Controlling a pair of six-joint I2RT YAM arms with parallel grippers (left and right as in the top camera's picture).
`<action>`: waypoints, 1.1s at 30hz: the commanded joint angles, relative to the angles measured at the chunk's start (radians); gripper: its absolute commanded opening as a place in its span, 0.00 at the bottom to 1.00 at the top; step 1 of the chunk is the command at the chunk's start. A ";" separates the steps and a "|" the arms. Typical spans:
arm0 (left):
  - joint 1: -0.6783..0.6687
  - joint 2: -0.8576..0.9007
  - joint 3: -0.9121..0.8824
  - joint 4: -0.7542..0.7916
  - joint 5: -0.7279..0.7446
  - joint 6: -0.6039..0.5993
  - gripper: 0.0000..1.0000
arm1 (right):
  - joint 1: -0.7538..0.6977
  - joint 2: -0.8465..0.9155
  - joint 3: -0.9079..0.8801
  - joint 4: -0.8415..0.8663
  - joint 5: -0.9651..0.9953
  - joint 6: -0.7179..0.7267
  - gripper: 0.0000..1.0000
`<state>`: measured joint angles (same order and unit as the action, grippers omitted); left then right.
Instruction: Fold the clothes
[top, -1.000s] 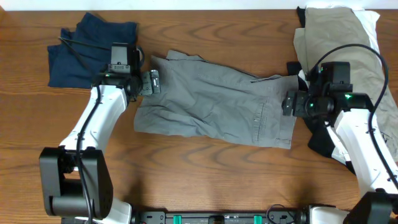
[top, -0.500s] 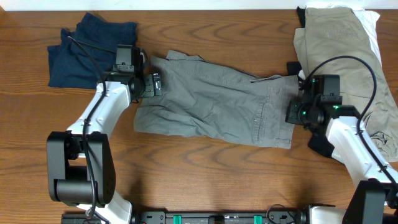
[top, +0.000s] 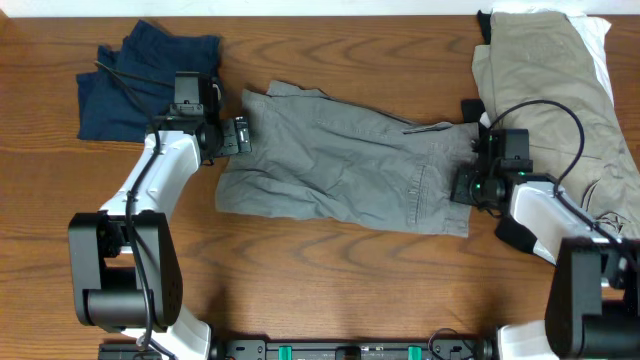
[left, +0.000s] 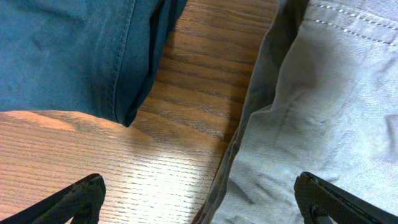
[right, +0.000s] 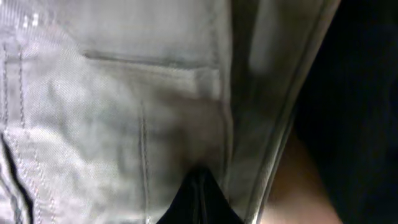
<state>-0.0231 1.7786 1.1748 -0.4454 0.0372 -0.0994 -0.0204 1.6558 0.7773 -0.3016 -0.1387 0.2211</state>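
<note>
Item: grey shorts (top: 340, 165), lying spread on the table (top: 300, 290), waistband (top: 466, 215) toward 3 o'clock. At 9 o'clock, left gripper (top: 241, 133) is hovering spread wide astride the hem (top: 224, 185), likely readying a grasp. At 3 o'clock, right gripper (top: 462, 186) is apparently pinching the waistband, jaws pressed together.

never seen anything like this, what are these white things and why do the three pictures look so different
These are two white robot arms at a wooden table, set to fold clothes. The wide picture comes from a camera above the table; the two close-ups come from cameras on each arm's wrist. A pair of grey shorts lies spread in the middle, a navy garment at the far left, a khaki garment at the far right. The left tool hangs open over the shorts' left edge, holding nothing. The right tool is at the shorts' right edge and looks pinched shut on the fabric.
</note>
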 joint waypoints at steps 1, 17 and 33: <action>0.003 0.010 0.003 -0.005 -0.016 0.016 0.98 | 0.010 0.095 -0.006 0.068 -0.007 0.009 0.01; 0.036 0.010 0.003 -0.075 0.011 0.016 0.98 | 0.056 0.290 0.077 0.350 -0.069 -0.055 0.03; 0.211 0.013 0.003 -0.186 0.435 0.088 0.98 | 0.056 0.290 0.090 0.320 -0.076 -0.062 0.04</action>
<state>0.1932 1.7786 1.1748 -0.6258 0.4004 -0.0422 0.0212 1.8805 0.8959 0.0532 -0.2214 0.1745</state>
